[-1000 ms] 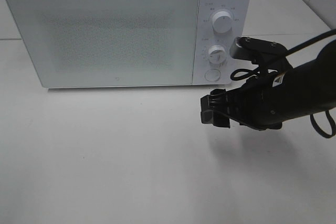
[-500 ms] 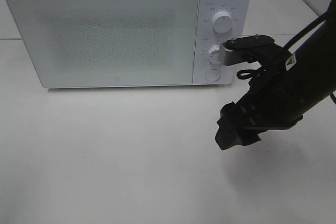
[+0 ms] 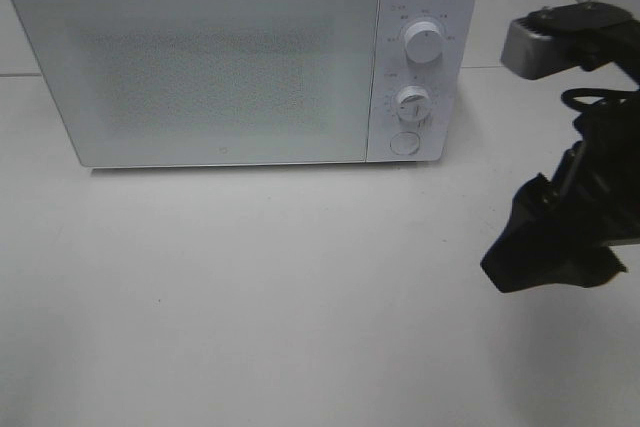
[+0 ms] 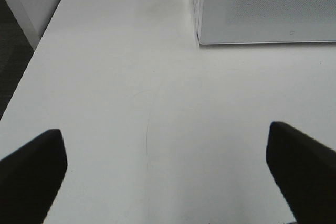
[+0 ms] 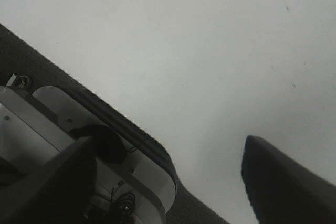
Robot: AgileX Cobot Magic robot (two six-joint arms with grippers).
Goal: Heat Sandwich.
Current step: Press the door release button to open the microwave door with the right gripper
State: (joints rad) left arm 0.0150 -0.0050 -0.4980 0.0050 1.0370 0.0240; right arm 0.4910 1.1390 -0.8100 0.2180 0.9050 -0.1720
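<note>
Starting from 9 o'clock: no sign of left gripper (image 4: 163,148) in the high view. On its own wrist camera, jaws spread wide with nothing between, hanging over bare white tabletop (image 4: 131,77). Probably parked out there to leave the door swing free. Boxy white microwave (image 3: 240,57) spanning 10 to 1 o'clock, frosted door (image 3: 150,97) shut flush. Could mean heating under way or loading not begun; can't tell which. Upper white dial (image 3: 424,43), lower white dial (image 3: 412,104) and round button (image 3: 404,143) stacked at 1 o'clock, facing front for easy reach. Dark right gripper (image 3: 540,242) at 4 o'clock, well apart from those controls, jaws parted, gripping nothing. Looks held off to the side, not lined up on any dial. Can't find the small pale-bread sandwich in any view; possibly behind that frosted door, unconfirmed. Can't give its heading or long axis either.
</note>
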